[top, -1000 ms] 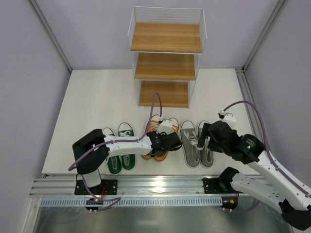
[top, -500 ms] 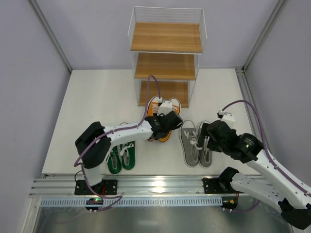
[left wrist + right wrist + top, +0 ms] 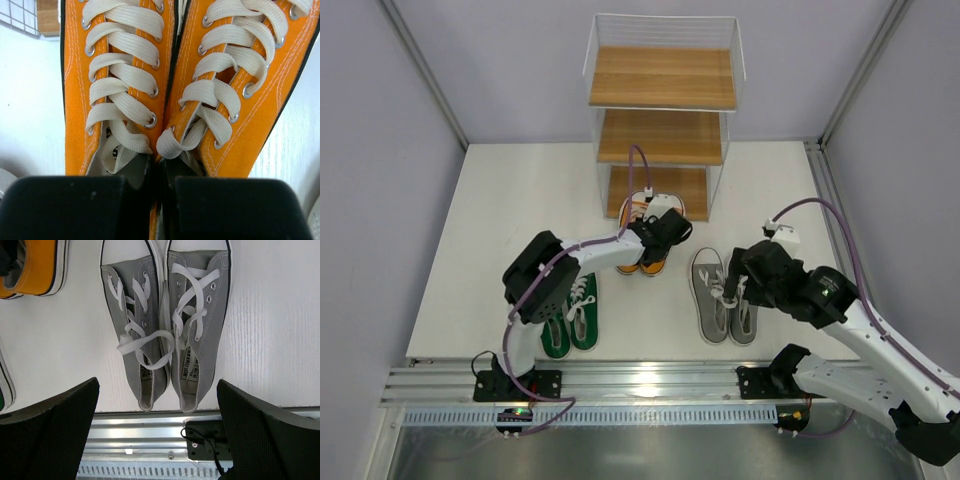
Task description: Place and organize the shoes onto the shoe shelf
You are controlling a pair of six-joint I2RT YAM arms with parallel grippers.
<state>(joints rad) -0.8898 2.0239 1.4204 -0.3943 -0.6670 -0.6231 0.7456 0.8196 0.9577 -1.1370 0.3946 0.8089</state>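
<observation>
We are looking at a robotics lab cell, not a home. A white table [image 3: 500, 230] is boxed in by plain grey panels [image 3: 380, 180] on aluminium posts [image 3: 425, 75], a slotted metal rail [image 3: 640, 385] runs along its near edge with two arms [image 3: 590, 252] bolted to it, and purple cables [image 3: 815, 201] loop over them. The shoes [image 3: 725, 295] sit in neat pairs before a small shelf [image 3: 663, 78].
</observation>
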